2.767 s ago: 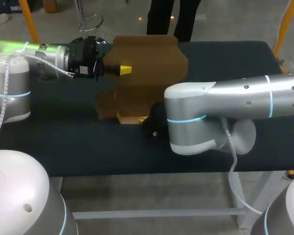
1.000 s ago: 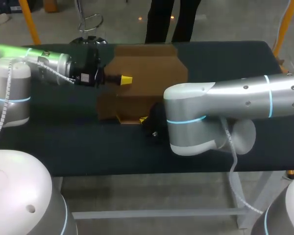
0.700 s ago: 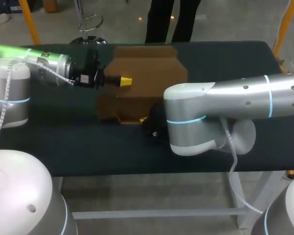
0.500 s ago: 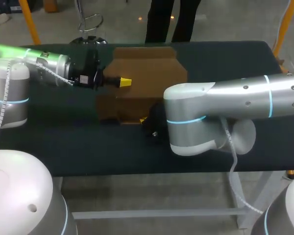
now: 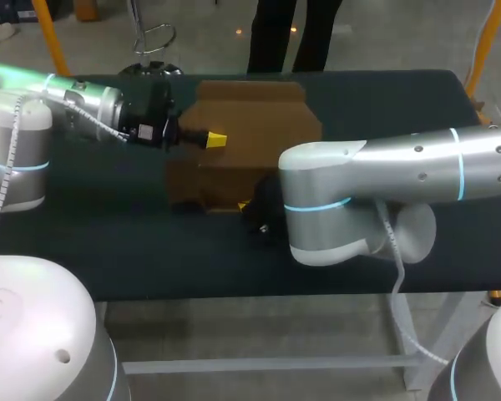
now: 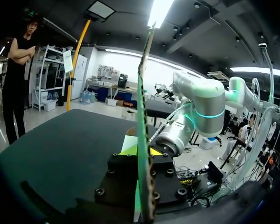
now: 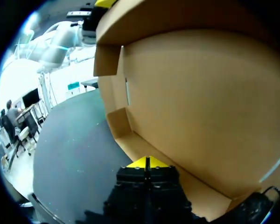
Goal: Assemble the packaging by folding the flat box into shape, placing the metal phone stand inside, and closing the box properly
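A robotics lab: a dark-matted desk on a bare metal frame, a silver left arm entering from 9 o'clock, a right arm from 3 o'clock, both ringed with glowing blue bands.

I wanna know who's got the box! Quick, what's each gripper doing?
Left gripper: shut on the cardboard box.
Right gripper: shut at the box's near edge; whether it grips cannot be told.

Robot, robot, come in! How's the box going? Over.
Left gripper shut on the box, gripping one panel. Right gripper shut, tips at its near edge. Box open, phone stand not in sight.
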`<state>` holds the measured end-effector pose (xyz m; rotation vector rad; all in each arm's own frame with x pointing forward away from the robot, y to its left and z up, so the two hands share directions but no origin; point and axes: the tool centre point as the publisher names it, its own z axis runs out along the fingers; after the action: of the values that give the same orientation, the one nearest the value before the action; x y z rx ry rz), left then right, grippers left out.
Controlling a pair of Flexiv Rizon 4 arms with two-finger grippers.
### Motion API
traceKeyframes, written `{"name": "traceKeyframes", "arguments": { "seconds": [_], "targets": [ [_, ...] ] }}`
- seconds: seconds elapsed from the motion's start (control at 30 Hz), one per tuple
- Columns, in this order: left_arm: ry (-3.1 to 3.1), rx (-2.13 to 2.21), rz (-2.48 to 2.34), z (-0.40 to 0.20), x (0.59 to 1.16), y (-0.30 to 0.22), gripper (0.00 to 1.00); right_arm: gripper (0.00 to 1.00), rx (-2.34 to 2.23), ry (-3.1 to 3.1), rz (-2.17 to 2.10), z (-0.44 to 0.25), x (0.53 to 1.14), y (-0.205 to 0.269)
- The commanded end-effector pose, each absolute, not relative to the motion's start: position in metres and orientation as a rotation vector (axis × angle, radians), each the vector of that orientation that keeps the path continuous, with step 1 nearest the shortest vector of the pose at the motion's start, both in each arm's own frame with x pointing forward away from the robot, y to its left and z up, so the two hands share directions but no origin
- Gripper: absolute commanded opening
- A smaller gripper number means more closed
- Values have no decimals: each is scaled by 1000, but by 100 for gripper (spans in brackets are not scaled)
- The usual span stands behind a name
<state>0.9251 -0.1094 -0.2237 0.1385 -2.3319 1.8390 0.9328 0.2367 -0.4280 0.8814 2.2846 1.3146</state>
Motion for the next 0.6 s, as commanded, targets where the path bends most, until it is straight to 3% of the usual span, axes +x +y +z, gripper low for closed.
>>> {"name": "traceKeyframes", "arguments": {
  "seconds": [0.03,0.6],
  "targets": [
    [-2331,134,1836,-226,926,-109,0,0,884,2278,1310,-434,934,240],
    [-2327,135,1841,-227,926,-106,0,0,884,2278,1310,-434,934,240]
  ]
}}
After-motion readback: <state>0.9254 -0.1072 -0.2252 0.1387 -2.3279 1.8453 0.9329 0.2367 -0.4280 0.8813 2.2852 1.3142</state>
